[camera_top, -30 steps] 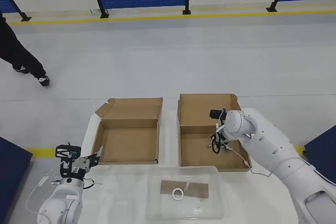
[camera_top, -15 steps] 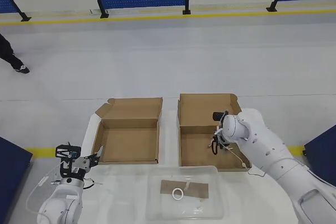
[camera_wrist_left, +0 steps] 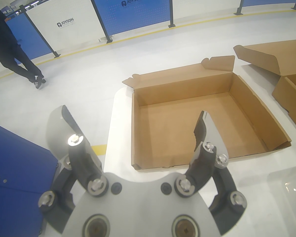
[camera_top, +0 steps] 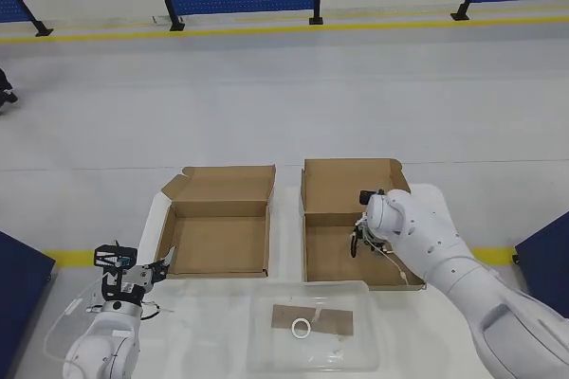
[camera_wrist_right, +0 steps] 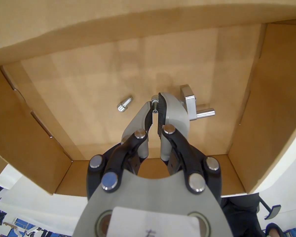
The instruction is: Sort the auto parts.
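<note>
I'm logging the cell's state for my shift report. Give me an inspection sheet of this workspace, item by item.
Surface: white table, carrying two open cardboard boxes and a clear tray.
Job's things: small screw in the right gripper; loose bolt and metal bracket with a pin lying on the right box floor; white ring in the tray.
Clutter: cardboard piece in the tray.
Grippers: right gripper inside the right box, jaws shut on the screw; left gripper near the left box, jaws open, holding nothing.
Cables: white cable along the right arm.
Surroundings: blue barrier panels, yellow floor line.
</note>
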You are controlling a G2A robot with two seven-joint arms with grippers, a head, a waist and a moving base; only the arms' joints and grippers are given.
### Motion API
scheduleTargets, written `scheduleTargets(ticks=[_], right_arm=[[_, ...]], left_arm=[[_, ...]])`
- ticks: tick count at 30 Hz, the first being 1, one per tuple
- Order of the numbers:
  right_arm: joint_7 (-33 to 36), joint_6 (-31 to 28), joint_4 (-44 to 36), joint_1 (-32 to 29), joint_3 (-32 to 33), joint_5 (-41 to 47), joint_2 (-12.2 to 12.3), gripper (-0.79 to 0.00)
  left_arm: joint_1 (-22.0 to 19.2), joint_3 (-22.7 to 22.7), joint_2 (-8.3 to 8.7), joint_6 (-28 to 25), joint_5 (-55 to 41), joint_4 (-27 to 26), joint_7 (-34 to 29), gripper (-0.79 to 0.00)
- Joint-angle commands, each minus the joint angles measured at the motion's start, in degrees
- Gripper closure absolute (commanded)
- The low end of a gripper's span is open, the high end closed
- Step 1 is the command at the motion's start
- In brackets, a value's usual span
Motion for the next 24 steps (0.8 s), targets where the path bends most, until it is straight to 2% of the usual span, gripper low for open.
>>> scheduleTargets(ticks=[1, 9, 13, 20, 24], right_arm=[[-0.4, -0.2, 1.5, 0.4, -0.2, 0.5, -0.7, 0.0], [-1.3, -1.8, 6.0, 1.5, -0.6, 1.5, -2.8, 0.0], [-1.5, -2.5, 7.8, 2.0, -0.6, 1.9, -3.6, -0.114], [-1.6, -3.0, 9.0, 2.7, -0.4, 1.4, -4.5, -0.391], [-1.5, -2.9, 8.4, 2.8, 0.1, 0.9, -4.6, -0.385]], left_arm=[[0.0, 0.0, 0.0, 0.0, 0.0, 0.0, 0.0, -0.785], [0.0, 0.0, 0.0, 0.0, 0.0, 0.0, 0.0, -0.785], [0.0, 0.0, 0.0, 0.0, 0.0, 0.0, 0.0, -0.785], [0.0, 0.0, 0.0, 0.0, 0.0, 0.0, 0.0, -0.785], [0.0, 0.0, 0.0, 0.0, 0.0, 0.0, 0.0, -0.785]])
